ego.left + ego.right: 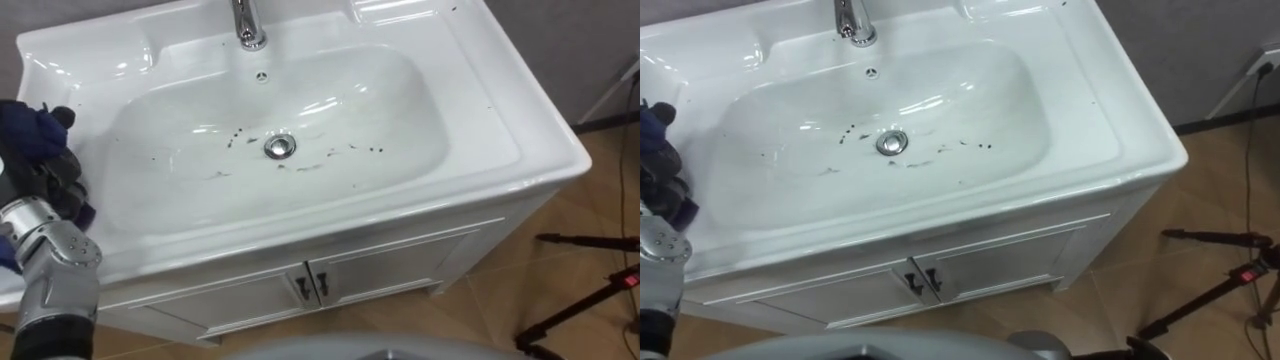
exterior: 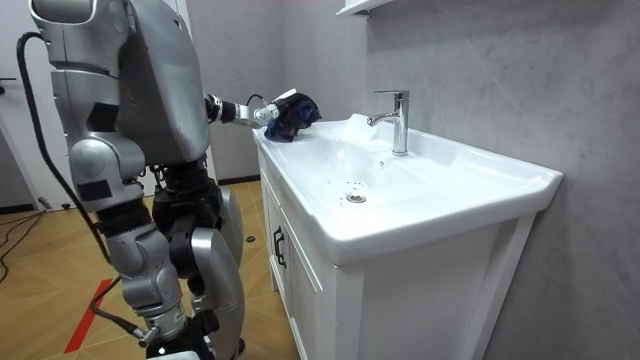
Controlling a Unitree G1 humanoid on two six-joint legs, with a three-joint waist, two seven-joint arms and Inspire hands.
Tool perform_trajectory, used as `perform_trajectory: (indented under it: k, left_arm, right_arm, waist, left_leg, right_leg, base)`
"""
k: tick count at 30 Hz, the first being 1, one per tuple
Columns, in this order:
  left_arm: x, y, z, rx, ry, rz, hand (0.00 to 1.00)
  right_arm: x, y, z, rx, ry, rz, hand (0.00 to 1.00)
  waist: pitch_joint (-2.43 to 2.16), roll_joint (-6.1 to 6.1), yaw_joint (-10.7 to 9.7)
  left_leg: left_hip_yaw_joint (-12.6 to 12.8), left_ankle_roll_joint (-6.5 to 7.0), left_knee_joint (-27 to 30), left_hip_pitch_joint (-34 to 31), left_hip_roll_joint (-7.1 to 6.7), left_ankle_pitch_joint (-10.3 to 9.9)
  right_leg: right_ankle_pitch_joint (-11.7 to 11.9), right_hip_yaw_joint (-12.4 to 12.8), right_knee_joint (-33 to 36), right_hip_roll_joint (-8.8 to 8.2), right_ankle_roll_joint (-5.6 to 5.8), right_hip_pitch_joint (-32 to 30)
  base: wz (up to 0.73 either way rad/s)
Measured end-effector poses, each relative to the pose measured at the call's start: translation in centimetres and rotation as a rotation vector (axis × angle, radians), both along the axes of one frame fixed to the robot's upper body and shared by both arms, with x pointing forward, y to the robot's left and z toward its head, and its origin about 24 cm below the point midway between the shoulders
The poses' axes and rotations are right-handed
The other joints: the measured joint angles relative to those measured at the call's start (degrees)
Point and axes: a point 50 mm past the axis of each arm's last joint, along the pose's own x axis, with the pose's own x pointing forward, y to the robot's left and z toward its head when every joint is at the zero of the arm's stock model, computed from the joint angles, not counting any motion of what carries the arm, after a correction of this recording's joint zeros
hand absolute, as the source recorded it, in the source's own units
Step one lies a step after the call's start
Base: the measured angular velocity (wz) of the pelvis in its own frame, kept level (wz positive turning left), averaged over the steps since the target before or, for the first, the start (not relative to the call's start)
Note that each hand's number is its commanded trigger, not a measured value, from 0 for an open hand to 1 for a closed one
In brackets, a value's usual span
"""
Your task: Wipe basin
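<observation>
White basin (image 1: 400, 110) lies before me, long axis 9 to 3 o'clock. My left hand (image 1: 52, 185) sits at its 9 o'clock rim, fingers curled round a blue cloth (image 1: 25, 125). Dark specks (image 1: 236, 136) ring the drain (image 1: 281, 147), toward 3 o'clock from that hand.

The basin (image 1: 420, 110) is glossy white, flecked with small dark specks (image 1: 352, 149) around its silvery drain (image 1: 280, 147). The faucet (image 1: 248, 25) is chrome. The cloth (image 1: 25, 130) looks dark blue, perhaps navy. The cabinet doors (image 1: 390, 275) are white with dark handles (image 1: 322, 286); the floor (image 1: 580, 290) is tan wood-grain.
</observation>
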Motion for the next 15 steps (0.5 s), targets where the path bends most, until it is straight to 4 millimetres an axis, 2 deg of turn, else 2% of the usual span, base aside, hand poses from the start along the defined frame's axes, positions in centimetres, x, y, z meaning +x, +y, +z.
perform_trajectory:
  k: [2,8,9,10,11,12,13,14,15]
  left_arm:
    - [0.2,-0.1,0.4,0.007,-0.022,-0.007,0.00]
    - [0.5,-0.4,1.0,0.015,-0.055,-0.018,0.00]
    - [0.5,-0.5,1.1,0.016,-0.062,-0.021,0.18]
    - [0.6,-0.5,1.3,0.019,-0.074,-0.028,0.51]
    - [0.7,-0.6,1.4,0.022,-0.081,-0.033,0.53]
    - [0.7,-0.7,1.4,0.023,-0.082,-0.035,0.45]
    - [0.8,-0.7,1.4,0.023,-0.083,-0.038,0.33]
    - [0.8,-0.7,1.4,0.023,-0.083,-0.038,0.27]
    - [0.8,-0.7,1.4,0.023,-0.083,-0.038,0.85]
  right_arm:
    - [-0.6,0.0,0.0,0.000,0.014,-0.004,0.00]
    - [-0.8,0.0,0.0,-0.002,0.021,0.000,0.00]
    - [-0.8,0.0,0.0,-0.002,0.020,0.000,0.00]
    - [-0.7,0.0,0.0,-0.002,0.019,0.001,0.00]
    - [-0.7,0.0,0.0,-0.003,0.018,0.001,0.00]
    - [-0.6,0.0,0.0,-0.004,0.018,0.001,0.00]
    - [-0.5,0.0,0.0,-0.005,0.015,0.003,0.00]
    - [-0.4,0.0,0.0,-0.006,0.013,0.005,0.00]
    - [-0.3,0.0,0.0,-0.007,0.012,0.006,0.00]
  waist:
    - [-0.03,0.18,-0.11]
    - [-0.12,0.67,-0.72]
    - [-0.12,0.67,-0.71]
    - [-0.09,0.74,-0.69]
    - [-0.02,0.81,-0.65]
    - [0.00,0.86,-0.64]
    - [0.06,0.94,-0.66]
    - [0.08,0.95,-0.69]
    - [0.09,0.96,-0.68]
  left_leg:
    - [0.00,0.00,-0.05,0.00,0.00,0.00]
    - [0.16,0.00,-0.05,0.03,-0.01,0.00]
    - [0.17,0.00,-0.06,0.05,-0.01,0.00]
    - [0.21,0.00,-0.05,0.16,-0.01,0.01]
    - [0.28,0.00,-0.07,0.42,-0.01,0.01]
    - [0.31,0.00,-0.07,0.49,-0.01,0.01]
    - [0.32,0.00,-0.08,0.57,-0.01,0.01]
    - [0.32,0.00,-0.10,0.57,-0.01,0.00]
    - [0.32,0.00,-0.12,0.56,-0.01,0.01]
  right_leg:
    - [0.00,0.01,0.01,0.01,0.00,0.05]
    - [0.01,0.04,0.21,0.01,0.00,0.09]
    - [0.01,0.04,0.22,0.01,0.00,0.09]
    - [0.01,0.05,0.24,0.00,0.00,0.09]
    - [0.00,0.07,0.28,-0.02,0.01,0.08]
    - [0.00,0.08,0.27,-0.03,0.01,0.06]
    - [-0.01,0.10,0.18,-0.02,0.02,0.06]
    - [-0.01,0.11,0.13,-0.02,0.02,0.05]
    - [-0.01,0.11,0.12,-0.02,0.02,0.04]
  base:
    - [0.00]
    - [0.00]
    - [0.00]
    - [0.00]
    - [0.00]
    - [0.00]
    - [0.00]
    - [0.00]
    - [0.00]
